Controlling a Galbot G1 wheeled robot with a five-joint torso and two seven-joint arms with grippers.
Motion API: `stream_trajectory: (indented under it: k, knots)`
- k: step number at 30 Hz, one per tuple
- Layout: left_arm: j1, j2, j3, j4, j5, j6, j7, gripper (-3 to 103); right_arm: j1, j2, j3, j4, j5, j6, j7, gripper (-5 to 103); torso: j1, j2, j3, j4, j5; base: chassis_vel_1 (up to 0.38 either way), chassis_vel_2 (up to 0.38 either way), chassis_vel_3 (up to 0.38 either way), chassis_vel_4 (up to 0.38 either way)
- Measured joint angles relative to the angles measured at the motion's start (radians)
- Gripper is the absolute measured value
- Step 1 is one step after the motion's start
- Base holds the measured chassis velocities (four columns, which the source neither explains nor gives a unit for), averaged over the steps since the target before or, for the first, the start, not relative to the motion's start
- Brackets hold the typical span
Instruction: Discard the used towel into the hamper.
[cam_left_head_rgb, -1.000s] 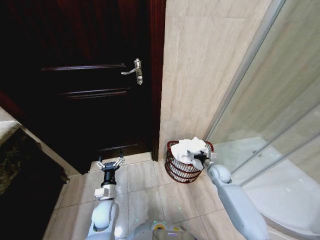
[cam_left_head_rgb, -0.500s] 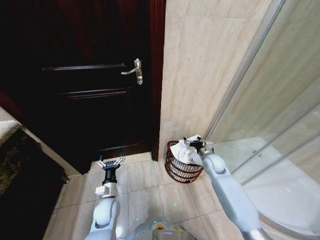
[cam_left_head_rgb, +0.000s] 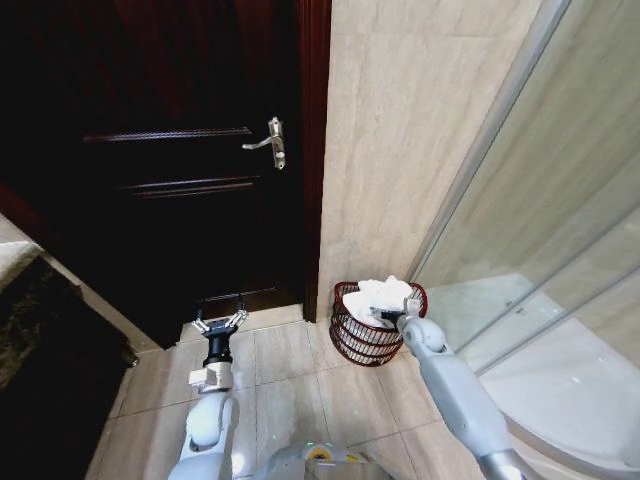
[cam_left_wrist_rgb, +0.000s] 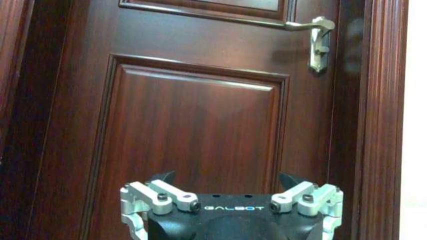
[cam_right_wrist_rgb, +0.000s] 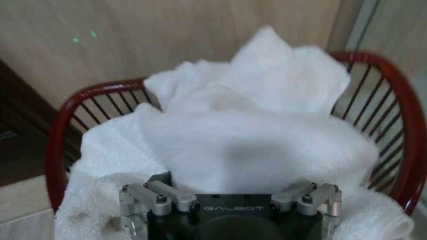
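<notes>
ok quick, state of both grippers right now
Left gripper: open, holding nothing, by the door.
Right gripper: at the towel in the hamper; open, not gripping.

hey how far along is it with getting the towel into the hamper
Nearly done. The white towel already sits piled in the hamper, bulging above the rim and draping over one side. In hand: the right gripper is at the hamper's rim against the towel; it is open, not gripping. Left: pulling the arm clear. The left gripper is open, pointing at the door.
</notes>
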Motion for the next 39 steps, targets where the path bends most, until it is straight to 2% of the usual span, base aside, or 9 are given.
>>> stream_trajectory:
  k: [5, 13, 20, 23, 29, 33, 39]
  knots:
    - [0.000, 0.000, -0.001, 0.000, -0.004, 0.000, 0.000, 100, 0.042, 0.007, 0.006, -0.069, 0.027, -0.035, -0.013, 100, 0.000, 0.000, 0.000, 0.0000, -0.0001, 0.000, 0.000, 0.000, 0.000]
    - [0.007, 0.000, -0.003, -0.008, -0.007, -0.001, -0.001, 100, 0.077, 0.025, 0.003, -0.111, 0.004, -0.029, -0.017, 100, 0.000, 0.000, 0.000, 0.0000, 0.0002, 0.000, 0.000, 0.000, 0.000]
    - [0.000, 0.000, -0.001, -0.014, -0.009, -0.001, -0.001, 100, -0.022, -0.037, 0.018, 0.113, 0.026, -0.010, 0.026, 100, 0.000, 0.000, 0.000, -0.0003, 0.0001, 0.000, 0.000, 0.000, 0.000]
    - [-0.004, 0.000, 0.012, -0.014, -0.004, -0.001, 0.001, 100, -0.080, -0.070, 0.025, 0.241, 0.023, 0.010, 0.075, 100, 0.000, 0.000, 0.000, -0.0006, 0.0001, 0.000, 0.000, 0.000, 0.000]
    - [-0.002, 0.000, 0.019, -0.016, 0.004, -0.002, 0.003, 100, -0.069, -0.117, 0.013, 0.341, 0.064, -0.012, 0.133, 100, 0.000, 0.000, 0.000, -0.0002, 0.0000, 0.000, 0.000, 0.000, 0.000]
    - [0.003, 0.000, 0.019, -0.017, 0.007, -0.006, 0.003, 100, 0.011, -0.134, -0.013, 0.302, 0.114, -0.033, 0.136, 100, 0.000, 0.000, 0.000, 0.0000, -0.0004, 0.000, 0.000, 0.000, 0.000]
    - [0.008, 0.000, 0.013, -0.020, 0.017, -0.008, 0.003, 100, 0.149, -0.109, -0.090, 0.100, 0.143, -0.035, 0.101, 100, 0.000, 0.000, 0.000, 0.0003, 0.0000, 0.000, 0.000, 0.000, 0.000]
